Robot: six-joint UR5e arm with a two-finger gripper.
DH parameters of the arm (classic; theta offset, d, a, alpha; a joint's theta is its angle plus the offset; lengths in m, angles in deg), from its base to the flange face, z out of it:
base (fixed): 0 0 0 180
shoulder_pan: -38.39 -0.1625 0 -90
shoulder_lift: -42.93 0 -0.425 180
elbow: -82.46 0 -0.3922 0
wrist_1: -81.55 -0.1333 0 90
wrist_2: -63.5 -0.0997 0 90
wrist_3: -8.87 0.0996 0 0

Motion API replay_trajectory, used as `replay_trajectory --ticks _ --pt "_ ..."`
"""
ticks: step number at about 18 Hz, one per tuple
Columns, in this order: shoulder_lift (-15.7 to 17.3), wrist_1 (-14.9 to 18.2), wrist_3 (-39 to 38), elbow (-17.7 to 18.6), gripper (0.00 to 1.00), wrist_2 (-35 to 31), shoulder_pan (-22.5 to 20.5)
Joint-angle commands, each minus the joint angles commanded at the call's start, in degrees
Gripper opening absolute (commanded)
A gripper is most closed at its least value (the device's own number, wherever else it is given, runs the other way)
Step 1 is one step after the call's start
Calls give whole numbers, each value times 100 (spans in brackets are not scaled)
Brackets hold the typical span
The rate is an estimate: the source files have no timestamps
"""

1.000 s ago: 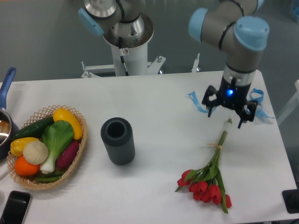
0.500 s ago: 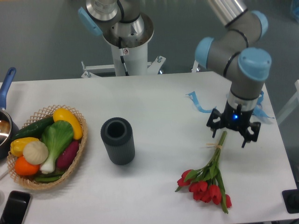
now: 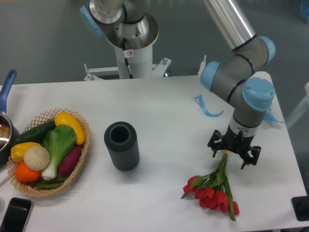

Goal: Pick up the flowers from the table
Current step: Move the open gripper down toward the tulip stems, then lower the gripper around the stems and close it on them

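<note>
Bright, even light from above falls on the white table [image 3: 164, 106], which shows no harsh glare. Shadows are soft and short, the clearest lying beside the dark cylinder [image 3: 122, 146] and under the basket [image 3: 72, 179]. Detail is slightly soft and grainy throughout.

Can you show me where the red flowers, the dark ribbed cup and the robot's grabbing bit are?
bunch of red tulips [image 3: 215, 195]: fixed camera, red heads.
dark grey ribbed cylinder [image 3: 122, 146]: fixed camera, side wall.
tool [image 3: 234, 154]: fixed camera, between fingertips.

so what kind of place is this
Probably a robotics lab bench: a robot arm's gripper over a plain white table, with staged props like tulips and a vegetable basket.
</note>
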Motion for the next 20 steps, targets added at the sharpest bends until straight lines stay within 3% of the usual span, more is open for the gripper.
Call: replay_trajectory --ticks 6,9,18,20 --pt "-159 -106 -9 -18 100 -9 123" --pt "-220 -387 -131 18 100 -9 176" --pt "-317 -414 -176 -17 100 -131 211" --pt "-317 -414 -176 -26 92 -149 246"
